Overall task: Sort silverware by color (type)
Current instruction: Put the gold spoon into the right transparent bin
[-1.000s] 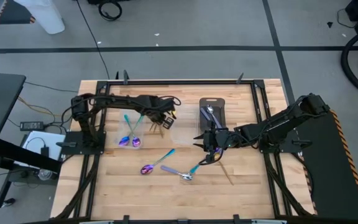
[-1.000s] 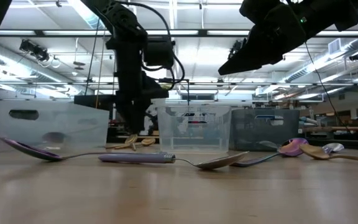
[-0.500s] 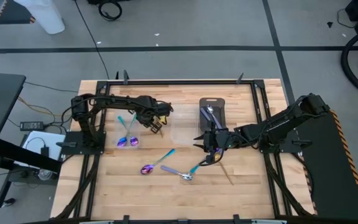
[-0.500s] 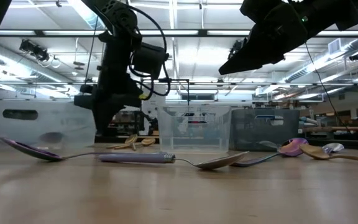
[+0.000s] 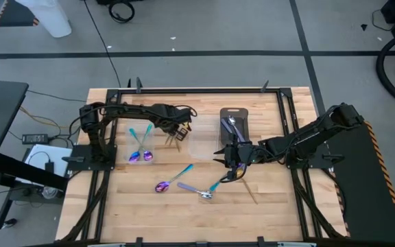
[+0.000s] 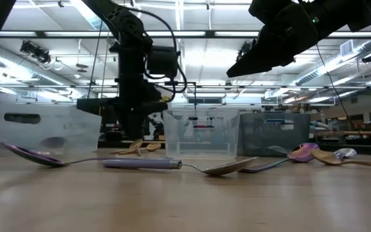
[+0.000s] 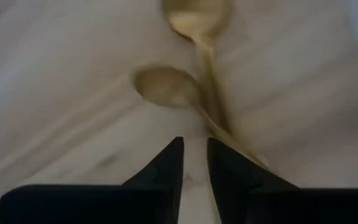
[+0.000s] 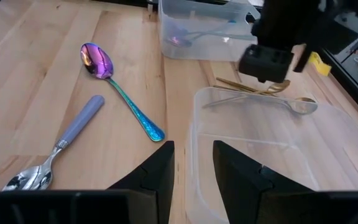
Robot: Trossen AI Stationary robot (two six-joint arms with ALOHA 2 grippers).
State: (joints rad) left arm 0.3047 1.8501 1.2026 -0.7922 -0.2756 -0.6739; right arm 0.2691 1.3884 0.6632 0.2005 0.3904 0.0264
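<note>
Silverware here means two shiny gold metal spoons (image 7: 191, 74) beside the clear plastic container (image 8: 278, 143); thin, rigid, slippery, best pinched mid-handle. Left gripper (image 7: 194, 163) hovers above, barely parted, empty; right gripper (image 8: 191, 163) waits open.

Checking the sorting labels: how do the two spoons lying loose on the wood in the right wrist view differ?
The iridescent spoon is purple-blue all over, with a slim metal handle shading to teal. The lavender-handled spoon has a plain silver bowl and a thicker, matte lavender handle. Their bowls point opposite ways, so the handles converge. Both lie flat on the table, outside the clear containers.
</note>
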